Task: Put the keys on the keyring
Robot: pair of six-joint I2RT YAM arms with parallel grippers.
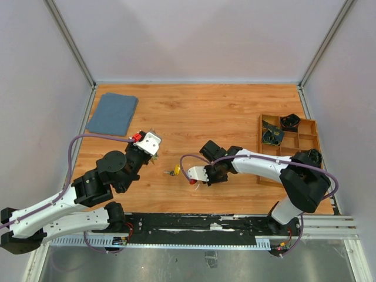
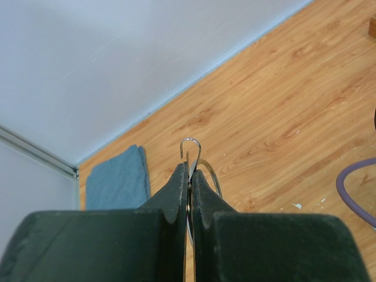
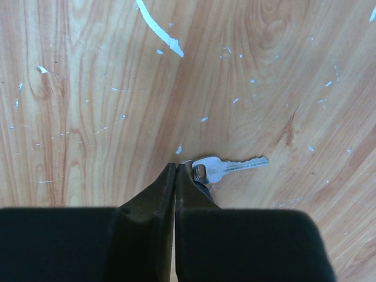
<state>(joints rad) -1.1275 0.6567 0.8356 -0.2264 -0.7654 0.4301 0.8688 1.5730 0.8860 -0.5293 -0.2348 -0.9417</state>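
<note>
My left gripper (image 2: 189,167) is shut on the keyring (image 2: 212,174), a thin silver wire loop whose hooked end sticks up past the fingertips. From above, the left gripper (image 1: 151,144) sits left of the table's centre. My right gripper (image 3: 176,165) is down at the table, jaws shut tip to tip. A plain silver key (image 3: 226,167) lies flat just right of its tips, head toward them. A small wire link at the key's head meets the tips; whether it is pinched is unclear. A yellow-headed key (image 1: 174,171) lies on the table left of the right gripper (image 1: 192,175).
A folded blue cloth (image 1: 113,113) lies at the back left. A wooden compartment tray (image 1: 305,126) with dark items stands at the right edge. A purple cable (image 1: 183,167) loops beside the right wrist. White scuffs mark the wood under the right gripper.
</note>
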